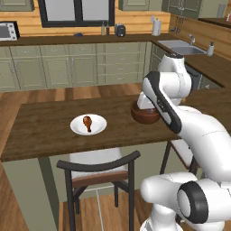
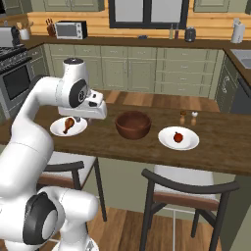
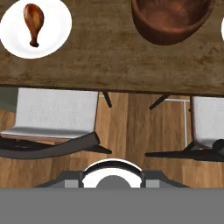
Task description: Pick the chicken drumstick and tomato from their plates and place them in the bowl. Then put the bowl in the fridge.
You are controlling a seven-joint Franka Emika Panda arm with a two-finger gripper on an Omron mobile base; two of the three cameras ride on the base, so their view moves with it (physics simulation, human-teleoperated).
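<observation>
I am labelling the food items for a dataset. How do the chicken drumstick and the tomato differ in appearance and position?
The chicken drumstick is elongated, with a bulbous end narrowing to a thin bone; the tomato is a small round ball. The drumstick is dark reddish-brown, the tomato brighter red. The drumstick's plate lies left of the bowl in the right base view, the tomato's plate right of it. Both rest on white plates on the wooden table.
</observation>
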